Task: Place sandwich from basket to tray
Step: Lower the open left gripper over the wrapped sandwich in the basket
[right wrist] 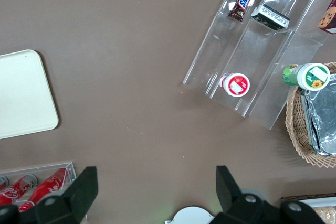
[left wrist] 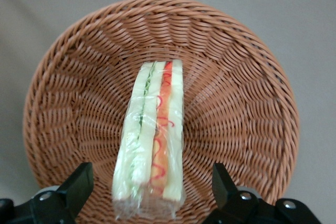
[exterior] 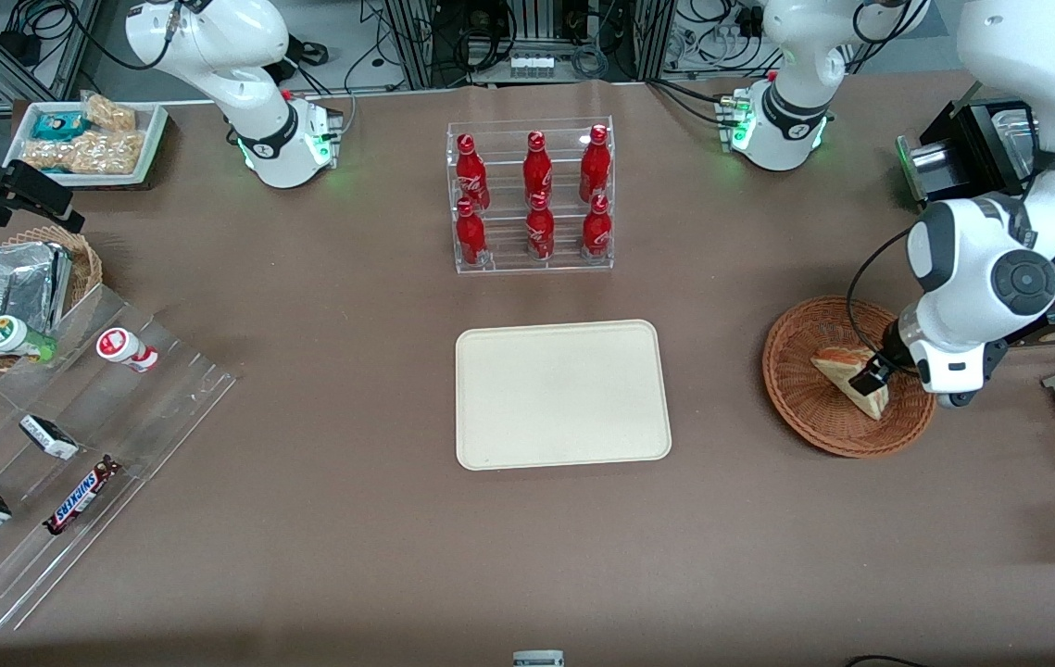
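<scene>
Evidently the gripper (left wrist: 149, 190) hung low over the basket (left wrist: 63, 103) with its jaws wide, one on each side of the sandwich (left wrist: 152, 140), which stood on edge inside; the tray (exterior: 562, 394) lay bare, well apart.

Brown table (exterior: 351, 556): tray (exterior: 562, 394), basket (exterior: 805, 408).

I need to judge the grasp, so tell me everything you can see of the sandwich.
The sandwich is a triangular wedge of pale bread with green and red-orange filling layers, sealed in clear wrap. It lies in the reddish-brown wicker basket, toward the working arm's end of the table, with its layered edge facing up at the wrist camera. The left gripper hangs just over it, open, one of the fingers on each side, not touching the wrap.
</scene>
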Robot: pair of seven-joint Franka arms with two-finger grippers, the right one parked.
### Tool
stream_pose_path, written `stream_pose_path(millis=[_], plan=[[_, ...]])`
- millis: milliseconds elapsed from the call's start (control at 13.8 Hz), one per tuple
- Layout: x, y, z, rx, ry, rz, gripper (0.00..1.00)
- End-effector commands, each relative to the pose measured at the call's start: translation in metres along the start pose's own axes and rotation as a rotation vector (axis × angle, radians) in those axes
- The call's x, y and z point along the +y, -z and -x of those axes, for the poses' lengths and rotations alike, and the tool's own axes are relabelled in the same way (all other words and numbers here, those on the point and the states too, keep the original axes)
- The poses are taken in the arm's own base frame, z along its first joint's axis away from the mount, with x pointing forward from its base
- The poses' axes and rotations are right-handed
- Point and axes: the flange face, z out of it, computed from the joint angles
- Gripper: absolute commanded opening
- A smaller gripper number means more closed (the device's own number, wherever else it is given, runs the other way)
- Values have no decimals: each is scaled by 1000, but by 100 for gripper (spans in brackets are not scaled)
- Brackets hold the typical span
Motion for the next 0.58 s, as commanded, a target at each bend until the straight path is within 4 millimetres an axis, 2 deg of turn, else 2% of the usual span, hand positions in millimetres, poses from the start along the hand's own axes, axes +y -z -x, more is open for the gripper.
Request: stream_pose_path(millis=[0, 72, 145, 217, 362, 507], plan=[[1, -19, -3, -14, 84, -3, 86], [0, -20, -3, -17, 108, -6, 46], [0, -20, -3, -20, 113, -10, 13], [0, -20, -3, -21, 113, -13, 6], [1, -16, -2, -24, 109, -18, 4], [11, 2, -5, -28, 94, -26, 4]])
